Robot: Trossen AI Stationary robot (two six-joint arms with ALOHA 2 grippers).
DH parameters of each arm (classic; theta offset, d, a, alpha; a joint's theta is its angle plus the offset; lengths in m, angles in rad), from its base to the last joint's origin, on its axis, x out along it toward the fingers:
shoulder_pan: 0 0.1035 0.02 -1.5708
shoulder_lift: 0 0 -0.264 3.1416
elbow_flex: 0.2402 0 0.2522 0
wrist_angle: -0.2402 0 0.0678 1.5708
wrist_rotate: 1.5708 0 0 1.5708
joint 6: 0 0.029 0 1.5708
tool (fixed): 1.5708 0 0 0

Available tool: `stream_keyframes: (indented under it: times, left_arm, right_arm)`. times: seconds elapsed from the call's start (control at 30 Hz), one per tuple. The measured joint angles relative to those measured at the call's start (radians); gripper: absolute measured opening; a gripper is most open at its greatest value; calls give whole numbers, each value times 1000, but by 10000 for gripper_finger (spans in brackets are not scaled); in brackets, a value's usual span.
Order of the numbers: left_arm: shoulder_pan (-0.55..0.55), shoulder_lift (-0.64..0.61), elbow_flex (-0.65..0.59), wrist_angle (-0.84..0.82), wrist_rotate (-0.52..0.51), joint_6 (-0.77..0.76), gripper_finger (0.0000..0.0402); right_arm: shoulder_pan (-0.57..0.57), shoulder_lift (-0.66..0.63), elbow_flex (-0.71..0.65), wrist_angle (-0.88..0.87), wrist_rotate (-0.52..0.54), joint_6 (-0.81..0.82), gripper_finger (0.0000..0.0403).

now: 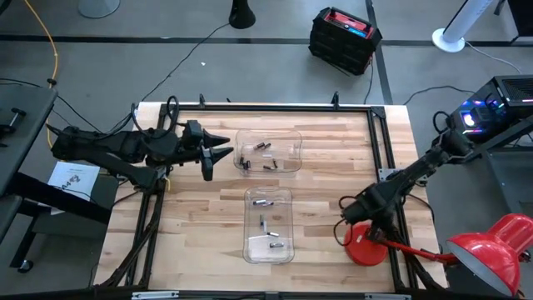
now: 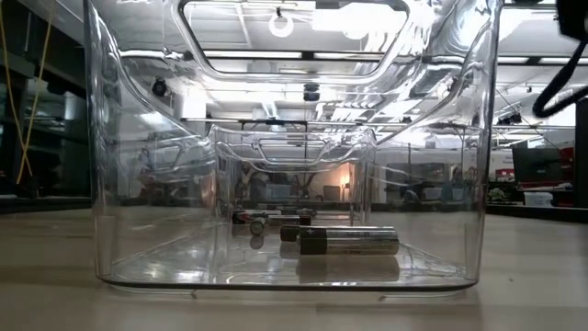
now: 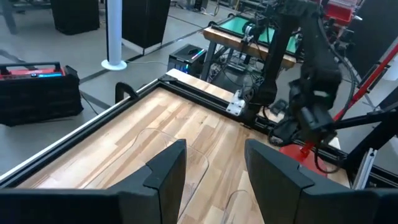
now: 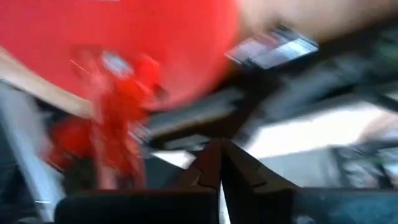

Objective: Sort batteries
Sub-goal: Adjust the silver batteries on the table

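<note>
Two clear plastic trays sit mid-table: a far tray (image 1: 268, 152) and a near tray (image 1: 268, 225). Small dark and silvery batteries lie on the far tray's floor (image 1: 265, 147) and on the near tray's floor (image 1: 264, 201). The low view shows one battery (image 2: 349, 241) lying on its side in the near tray, with others behind it. My left gripper (image 1: 226, 146) hovers open just left of the far tray, its fingers pointing at the tray's rim (image 3: 186, 149). My right gripper (image 1: 346, 218) is shut (image 4: 222, 165) near the table's right edge, beside a red lamp base.
A red desk lamp stands at the table's near right corner, its round base (image 1: 365, 247) close to my right gripper and its shade (image 1: 491, 250) off the table. A black frame (image 1: 379, 142) rims the wooden top. Bare wood (image 1: 325, 192) lies between the trays and the right arm.
</note>
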Motion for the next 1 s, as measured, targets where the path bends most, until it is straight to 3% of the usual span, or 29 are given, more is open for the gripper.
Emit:
stream_keyframes:
  times: [0.07, 0.2, 0.43, 0.57, 0.73, 1.0]
  left_arm:
    - [0, 0, 0, 0, 1, 1, 159]
    - [0, 0, 0, -1, 1, 1, 159]
    - [18, 0, 0, -4, 0, 1, 159]
    - [29, 0, 0, -2, -1, -9, 159]
    - [29, 0, 0, 0, -2, -33, 159]
    - [53, 0, 0, 1, -13, -35, 159]
  right_arm:
    - [-16, 5, -53, 93, -12, 19, 1]
    - [-39, 15, -145, 116, -3, 31, 0]
    - [-42, 42, -188, 248, 90, 39, 0]
    - [-43, 97, -224, 261, 141, 101, 0]
    - [-44, 138, -240, 276, 131, 168, 0]
    - [-45, 138, -239, 282, 189, 259, 0]
